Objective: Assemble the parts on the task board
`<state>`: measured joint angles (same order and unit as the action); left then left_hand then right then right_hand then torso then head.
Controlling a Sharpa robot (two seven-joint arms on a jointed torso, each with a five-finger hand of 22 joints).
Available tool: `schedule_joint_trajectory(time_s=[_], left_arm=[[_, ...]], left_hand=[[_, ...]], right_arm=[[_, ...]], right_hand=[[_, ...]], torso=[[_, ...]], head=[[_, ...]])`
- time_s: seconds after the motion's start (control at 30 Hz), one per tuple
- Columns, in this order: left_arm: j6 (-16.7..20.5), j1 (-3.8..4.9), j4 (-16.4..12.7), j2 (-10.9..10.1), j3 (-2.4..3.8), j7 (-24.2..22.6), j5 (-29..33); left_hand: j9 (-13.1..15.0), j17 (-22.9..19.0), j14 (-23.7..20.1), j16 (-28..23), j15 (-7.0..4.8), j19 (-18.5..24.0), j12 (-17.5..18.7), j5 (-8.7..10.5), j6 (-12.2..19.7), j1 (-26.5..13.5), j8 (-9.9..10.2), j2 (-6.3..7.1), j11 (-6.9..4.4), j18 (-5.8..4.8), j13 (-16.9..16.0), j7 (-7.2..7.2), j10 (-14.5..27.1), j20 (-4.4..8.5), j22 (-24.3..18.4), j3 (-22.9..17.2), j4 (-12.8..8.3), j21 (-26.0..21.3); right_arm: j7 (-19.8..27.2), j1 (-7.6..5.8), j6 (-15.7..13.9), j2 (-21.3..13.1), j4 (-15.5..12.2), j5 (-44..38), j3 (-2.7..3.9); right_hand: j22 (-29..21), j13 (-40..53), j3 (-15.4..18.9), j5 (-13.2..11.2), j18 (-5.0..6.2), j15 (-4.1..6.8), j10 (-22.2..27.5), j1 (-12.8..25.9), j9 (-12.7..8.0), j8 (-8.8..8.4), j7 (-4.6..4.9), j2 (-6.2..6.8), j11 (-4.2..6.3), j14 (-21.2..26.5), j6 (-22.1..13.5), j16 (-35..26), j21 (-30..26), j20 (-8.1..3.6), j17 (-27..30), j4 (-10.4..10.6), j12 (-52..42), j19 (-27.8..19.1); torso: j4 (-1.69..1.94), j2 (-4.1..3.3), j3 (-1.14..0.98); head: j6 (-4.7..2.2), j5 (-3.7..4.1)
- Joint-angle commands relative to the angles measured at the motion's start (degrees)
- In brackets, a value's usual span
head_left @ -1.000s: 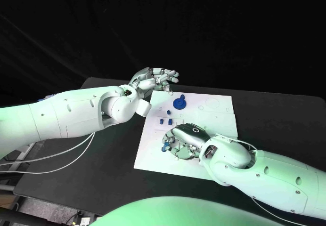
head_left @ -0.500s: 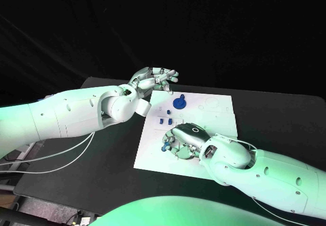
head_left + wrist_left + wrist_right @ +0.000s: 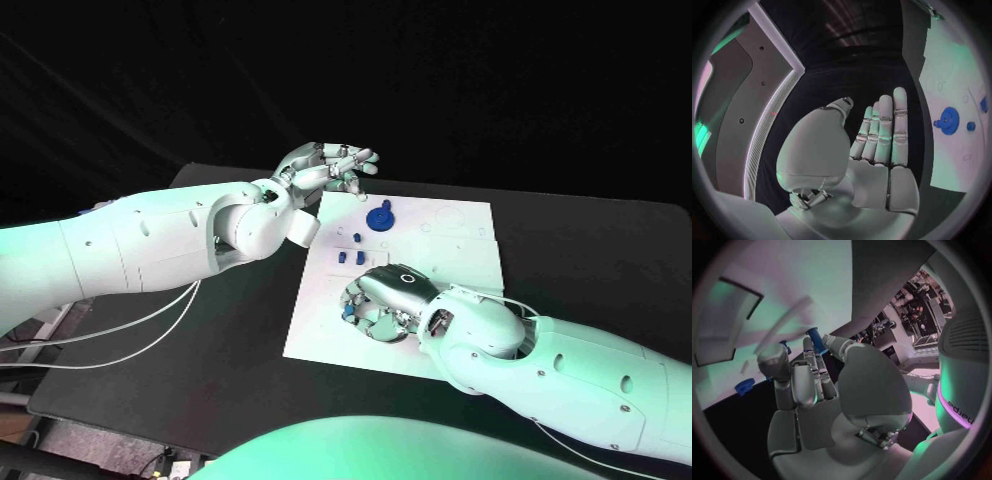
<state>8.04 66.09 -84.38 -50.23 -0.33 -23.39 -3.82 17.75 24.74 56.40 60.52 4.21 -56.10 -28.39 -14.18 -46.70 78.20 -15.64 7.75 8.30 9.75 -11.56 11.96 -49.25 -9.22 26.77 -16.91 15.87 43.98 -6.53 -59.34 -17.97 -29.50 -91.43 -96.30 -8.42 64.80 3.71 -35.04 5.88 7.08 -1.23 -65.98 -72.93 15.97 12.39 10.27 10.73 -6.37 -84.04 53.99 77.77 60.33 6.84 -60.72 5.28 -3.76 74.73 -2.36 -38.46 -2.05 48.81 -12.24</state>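
The right hand is pinching a blue part upright over the task board — its lower end is hidden; the left hand is hovering empty at the board's far-left corner, fingers loosely apart.

Robotics lab: black table w/ dark backdrop, cluttered equipment racks behind.

Green-tinted light washes over both white arms from the near side, while the room behind sits in deep black. The task board glows pale against the dark desk. In the wrist views, straight edges bow hard toward the round rim, and pink-green glare streaks the bright surfaces.
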Motion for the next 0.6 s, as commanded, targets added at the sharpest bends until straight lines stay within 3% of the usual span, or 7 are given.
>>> schedule_joint_trajectory(time_s=[0.03, 0.23, 0.4, 0.47, 0.5, 0.6], left_arm=[[-0.94, 0.03, -0.15, 0.00, 0.04, -0.30, -0.26], [-1.12, 0.03, -0.15, -0.01, 0.04, -0.03, -0.26], [-1.09, 0.03, -0.17, -0.05, 0.04, 0.01, -0.26], [-1.06, 0.03, -0.17, -0.08, 0.04, 0.03, -0.26], [-1.04, 0.03, -0.17, -0.10, 0.04, 0.04, -0.26], [-1.04, 0.03, -0.17, -0.12, 0.04, 0.06, -0.26]], left_hand=[[0.00, -0.08, -0.38, 0.30, 0.13, -0.03, -0.37, 0.04, 0.38, 0.08, -0.25, -0.53, 0.04, 0.72, -0.06, 0.02, 0.25, -0.41, -0.09, 0.33, 0.16, -0.27], [0.00, -0.08, -0.40, 0.31, 0.14, -0.04, -0.40, 0.04, 0.40, 0.04, -0.27, -0.56, 0.04, 0.72, -0.07, 0.03, 0.29, -0.42, -0.11, 0.37, 0.21, -0.29], [0.00, -0.09, -0.40, 0.32, 0.15, -0.04, -0.42, 0.04, 0.39, 0.02, -0.28, -0.59, 0.05, 0.72, -0.07, 0.03, 0.31, -0.42, -0.12, 0.39, 0.24, -0.31], [0.00, -0.09, -0.40, 0.32, 0.15, -0.04, -0.42, 0.04, 0.39, 0.02, -0.28, -0.59, 0.05, 0.72, -0.07, 0.03, 0.31, -0.42, -0.12, 0.39, 0.24, -0.31], [0.00, -0.09, -0.40, 0.32, 0.15, -0.04, -0.42, 0.04, 0.39, 0.02, -0.28, -0.59, 0.05, 0.72, -0.07, 0.03, 0.31, -0.42, -0.12, 0.39, 0.24, -0.31], [0.00, -0.09, -0.40, 0.32, 0.15, -0.04, -0.42, 0.04, 0.39, 0.02, -0.28, -0.59, 0.05, 0.72, -0.07, 0.03, 0.31, -0.42, -0.12, 0.39, 0.24, -0.31]], right_arm=[[-0.48, 0.07, 0.50, -0.04, 0.14, -0.31, -0.02], [-0.20, 0.07, -1.85, -0.23, 0.22, 0.31, -0.04], [1.60, 0.07, -4.82, -0.69, -0.06, 1.93, -0.04], [2.66, 0.06, -5.53, -0.90, -0.22, 2.80, -0.03], [3.41, 0.06, -6.02, -1.08, -0.37, 3.43, -0.03], [5.20, 0.00, -6.99, -1.70, -0.91, 5.01, 0.01]], right_hand=[[-0.20, -0.02, 0.81, 0.31, -0.19, -0.35, 1.27, 0.68, -0.27, -0.72, 0.20, 0.44, -0.18, -0.18, -1.21, 0.09, -0.52, 0.30, 0.16, -0.05, 0.12, -0.42], [-1.09, -0.04, 1.81, 0.40, 0.12, -0.61, 4.00, 0.71, -0.65, -1.79, 0.26, 0.52, -0.50, 0.20, -2.85, -0.31, -1.91, 0.63, 1.17, -0.61, 0.05, -1.17], [-5.53, 0.12, 3.57, 0.49, 1.28, -1.04, 10.14, 0.40, -1.32, -3.76, 0.45, 0.69, -0.93, 2.32, -6.24, -3.20, -8.10, 1.03, 6.42, -1.67, -0.59, -4.71], [-8.07, 0.06, 4.30, 0.51, 1.86, -1.20, 12.43, 0.27, -1.59, -4.57, -0.19, 0.93, -1.20, 3.63, -7.73, -4.97, -11.52, 1.21, 9.61, -2.02, -0.45, -6.62], [-8.73, 0.20, 5.24, 0.44, 2.00, -1.43, 14.12, 0.04, -2.41, -5.64, -1.01, 0.98, -1.47, 3.91, -10.96, -5.42, -12.56, 1.40, 10.23, -2.43, -0.92, -6.99], [-9.25, 0.40, 7.22, 0.31, 2.09, -1.58, 15.71, 0.02, -3.86, -7.21, -2.36, 1.00, -1.62, 3.92, -16.38, -5.59, -13.45, 1.58, 10.53, -2.72, -2.29, -6.93]], torso=[[-0.01, 0.02, -0.06], [0.03, -0.01, -0.02], [-0.06, 0.00, -0.06], [-0.06, 0.00, -0.06], [-0.06, 0.02, -0.05], [-0.01, 0.03, -0.01]], head=[[0.05, -0.04], [0.04, -0.05], [0.05, -0.05], [0.05, -0.05], [0.08, -0.04], [0.06, 0.03]])
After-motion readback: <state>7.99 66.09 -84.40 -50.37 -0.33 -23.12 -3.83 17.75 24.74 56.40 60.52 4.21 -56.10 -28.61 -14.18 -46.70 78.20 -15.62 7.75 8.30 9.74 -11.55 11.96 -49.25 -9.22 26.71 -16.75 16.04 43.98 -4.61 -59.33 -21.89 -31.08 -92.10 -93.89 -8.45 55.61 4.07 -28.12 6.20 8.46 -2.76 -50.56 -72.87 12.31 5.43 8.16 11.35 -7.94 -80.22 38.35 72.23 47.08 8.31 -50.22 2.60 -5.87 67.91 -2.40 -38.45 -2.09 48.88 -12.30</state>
